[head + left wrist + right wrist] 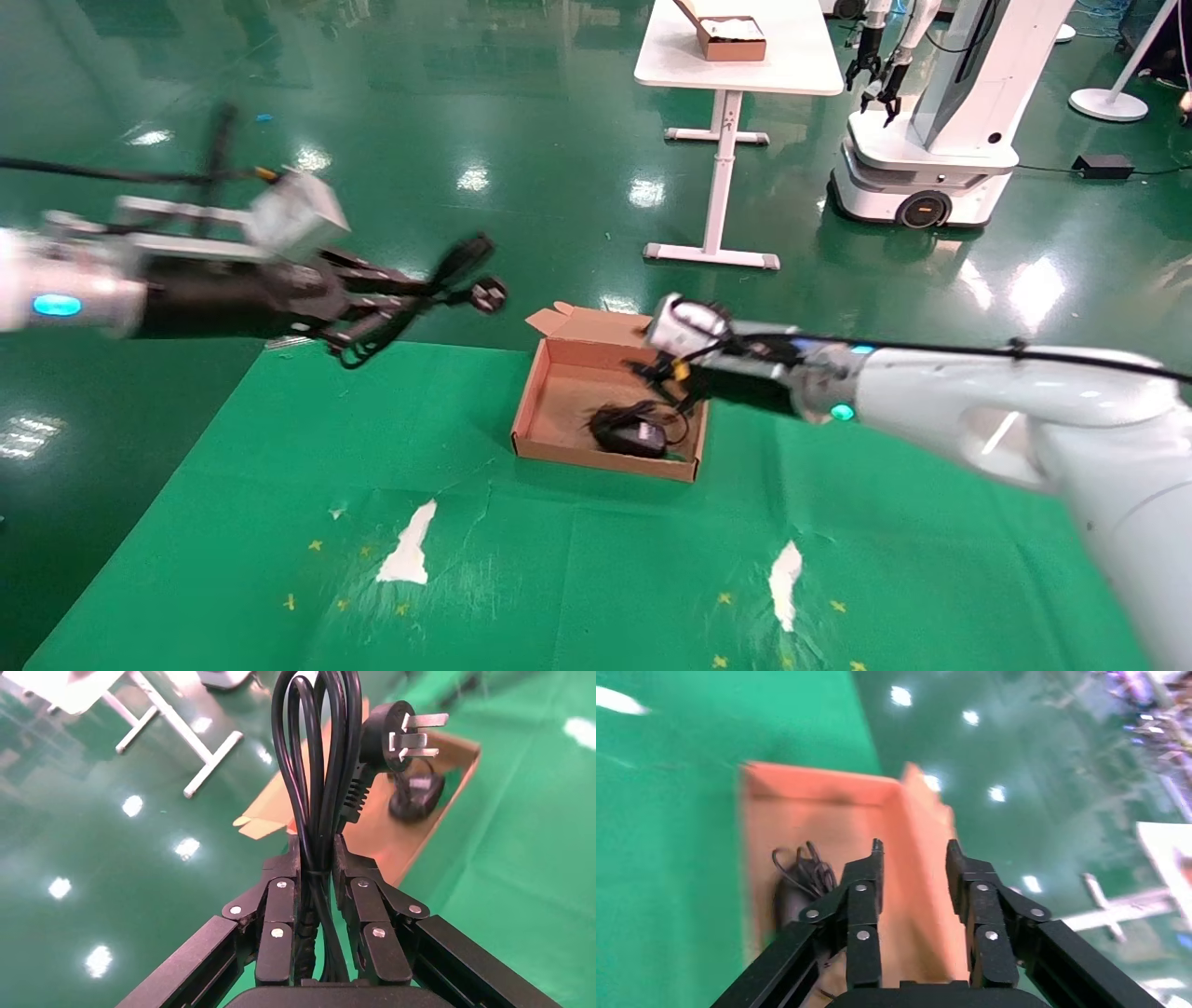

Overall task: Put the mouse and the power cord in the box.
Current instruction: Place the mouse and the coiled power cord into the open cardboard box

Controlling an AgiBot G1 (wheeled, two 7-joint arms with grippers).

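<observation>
My left gripper (421, 298) hangs in the air left of the box and is shut on the power cord (316, 762), a bundle of thick black loops. The cord's pronged plug (402, 733) sticks out beyond the fingertips. The shallow brown cardboard box (570, 396) lies open on the green mat. Inside it, near the front right corner, rests the black mouse (635, 434) with its thin cable bunched on top. My right gripper (914, 855) hovers over the box's right wall, open, with nothing between its fingers. In the right wrist view the mouse (787, 899) lies beside that gripper.
A green mat (577, 578) with torn white patches (408, 554) covers the near table. Farther back stand a white table (745, 70) carrying a smaller brown box (731, 37), and another robot (931, 149) to its right.
</observation>
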